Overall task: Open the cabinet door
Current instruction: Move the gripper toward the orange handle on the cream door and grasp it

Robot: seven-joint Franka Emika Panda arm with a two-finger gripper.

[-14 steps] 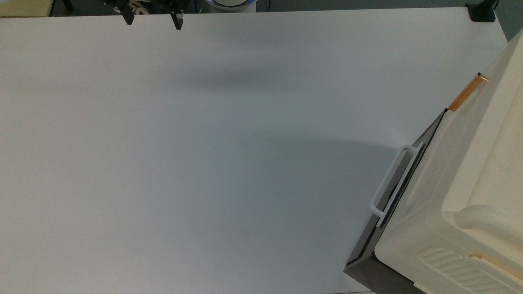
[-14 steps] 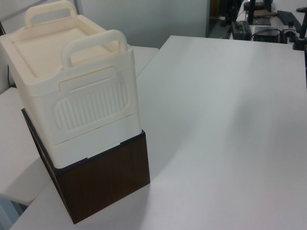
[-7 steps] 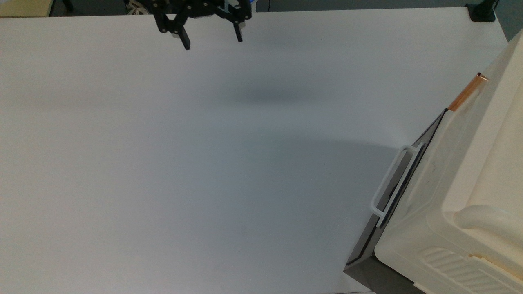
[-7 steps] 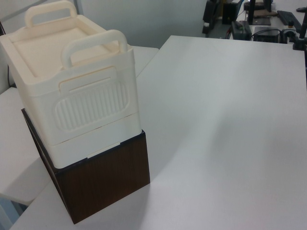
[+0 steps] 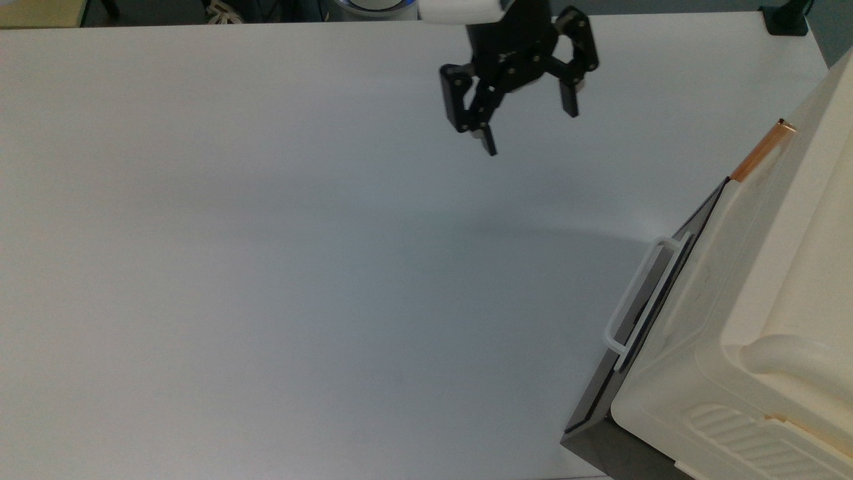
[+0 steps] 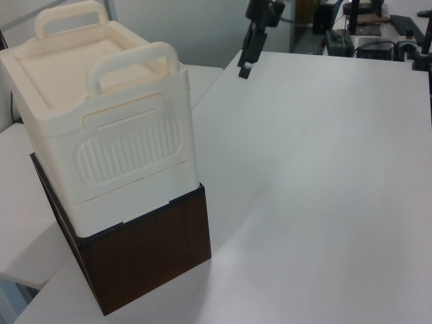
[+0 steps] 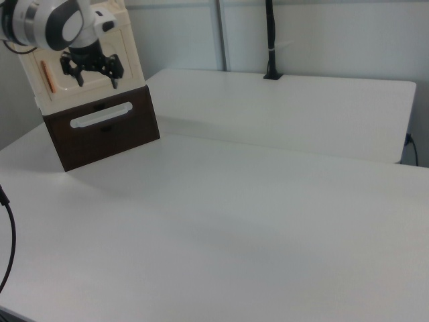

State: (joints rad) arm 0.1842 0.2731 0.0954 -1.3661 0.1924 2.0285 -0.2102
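The cream cabinet door [image 7: 129, 66] faces the table, shut, with its copper-orange bar handle [image 7: 45, 77] upright near the right view's left edge. From above, that handle [image 5: 762, 152] shows at the cabinet's far corner. My black gripper [image 5: 530, 127] hangs open over the table, well to the top view's left of the cabinet, and holds nothing. In the right view, the gripper [image 7: 96, 79] overlaps the door's face. In the left view, the gripper [image 6: 246, 66] is beyond the cream cabinet [image 6: 115, 135].
Under the cream cabinet sits a dark brown base [image 6: 148, 256] with a dark panel and a white loop handle [image 5: 640, 297]. The white table [image 5: 266, 267] stretches wide to the top view's left. A black post [image 7: 270, 40] stands at the table's far edge.
My gripper has swept from the top view's upper left edge rightward and further over the table, closer to the cabinet. Its fingers stayed open. The cabinet has not moved.
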